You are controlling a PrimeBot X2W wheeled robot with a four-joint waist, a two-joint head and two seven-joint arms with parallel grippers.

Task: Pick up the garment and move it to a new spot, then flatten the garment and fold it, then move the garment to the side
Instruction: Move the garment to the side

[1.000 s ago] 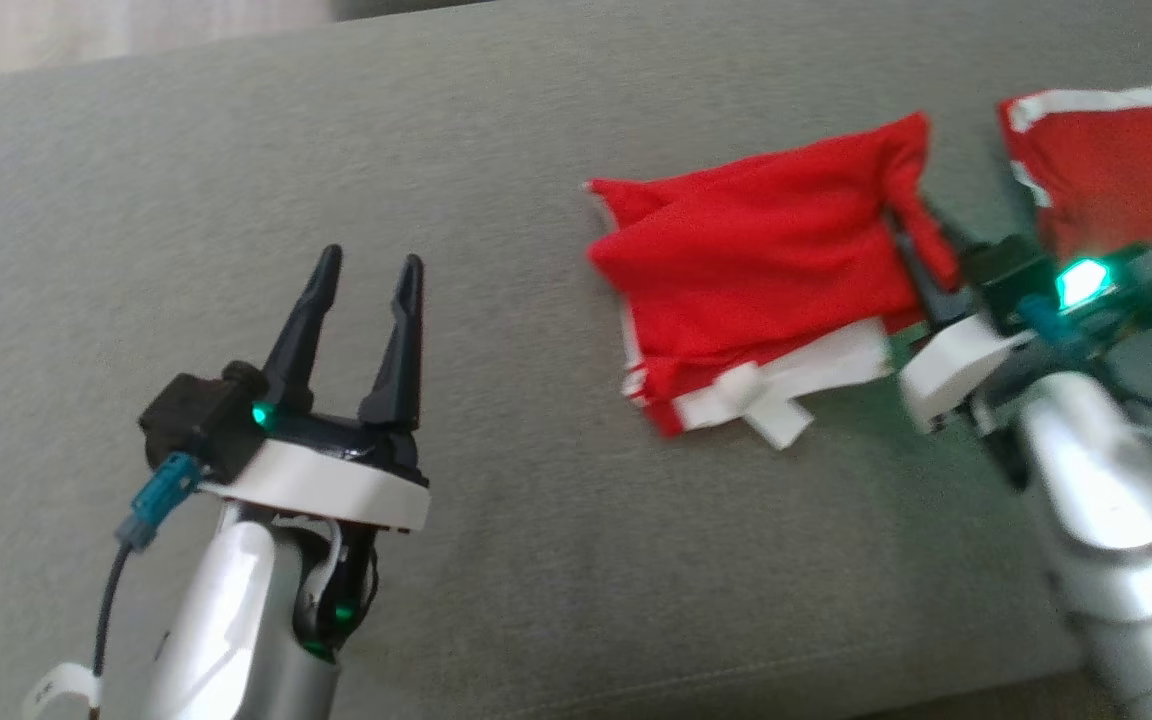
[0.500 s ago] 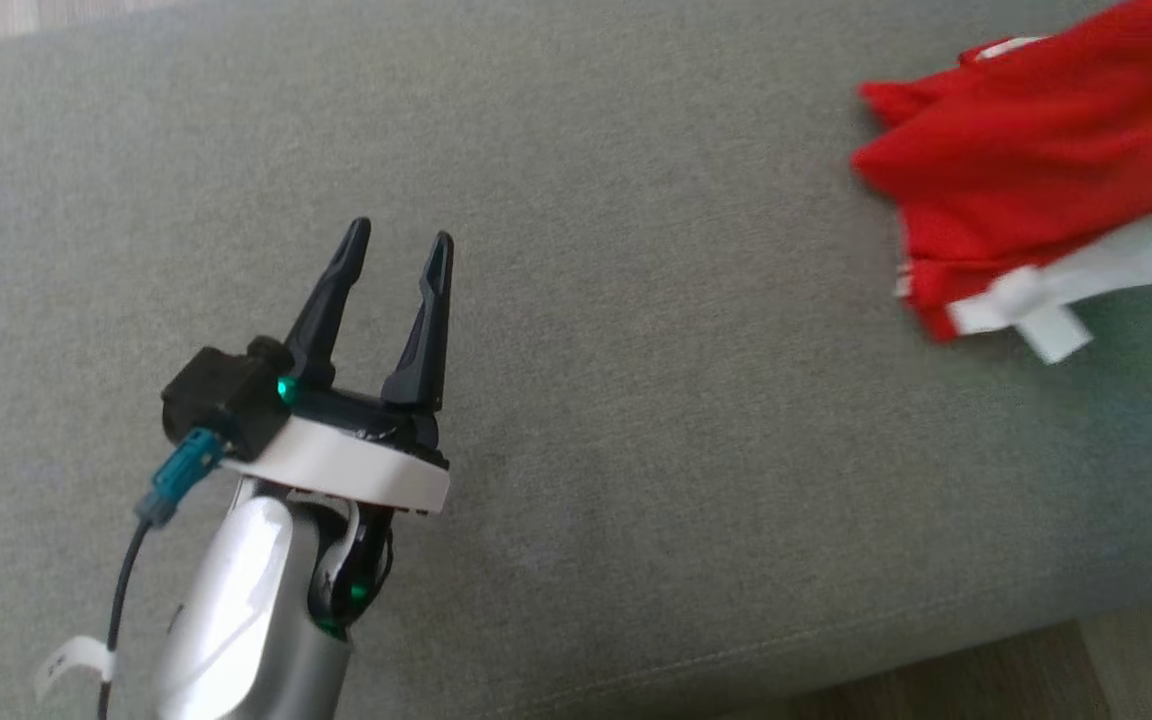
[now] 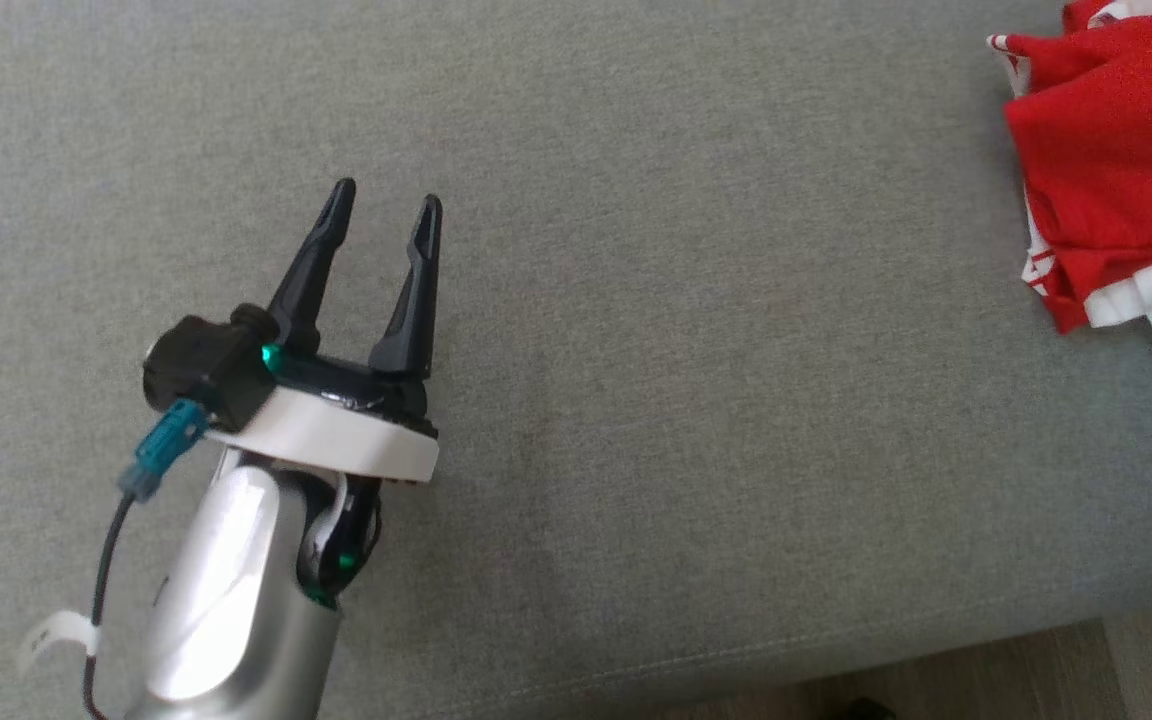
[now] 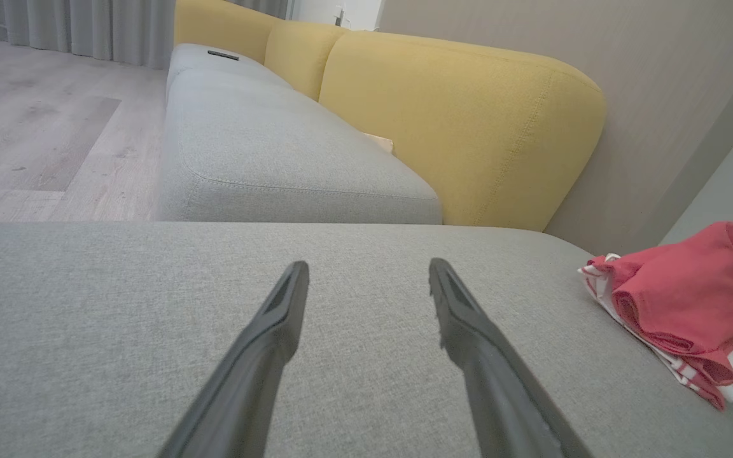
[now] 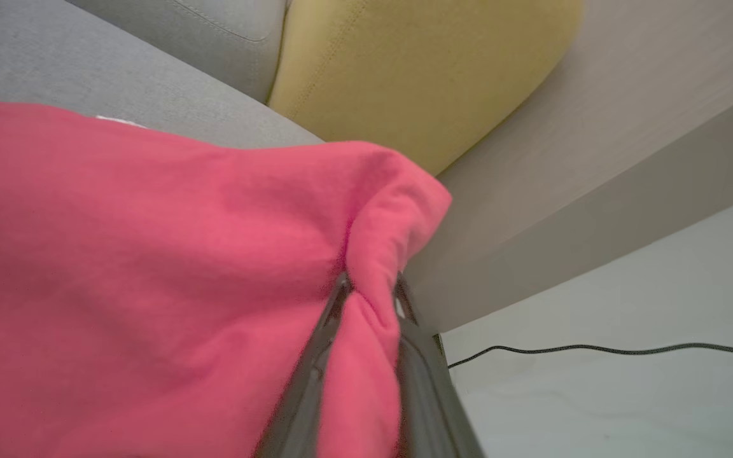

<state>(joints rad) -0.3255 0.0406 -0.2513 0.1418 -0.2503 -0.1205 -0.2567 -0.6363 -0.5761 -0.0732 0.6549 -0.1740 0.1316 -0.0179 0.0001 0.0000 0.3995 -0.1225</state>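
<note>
My right end effector (image 5: 369,286) pinches a fold of the red garment (image 5: 150,254); left end effector (image 3: 383,205) open, garment well to its right. I'd carry it low so the folds hold.

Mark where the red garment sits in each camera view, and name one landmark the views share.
Head view: red garment at the upper right edge, on the grey cushion.
Left wrist view: red garment at the lower right, lying to the right of the open left gripper.
Right wrist view: red garment across the left and middle, a fold pinched in the right gripper.
Shared landmark: the grey cushion.
</note>
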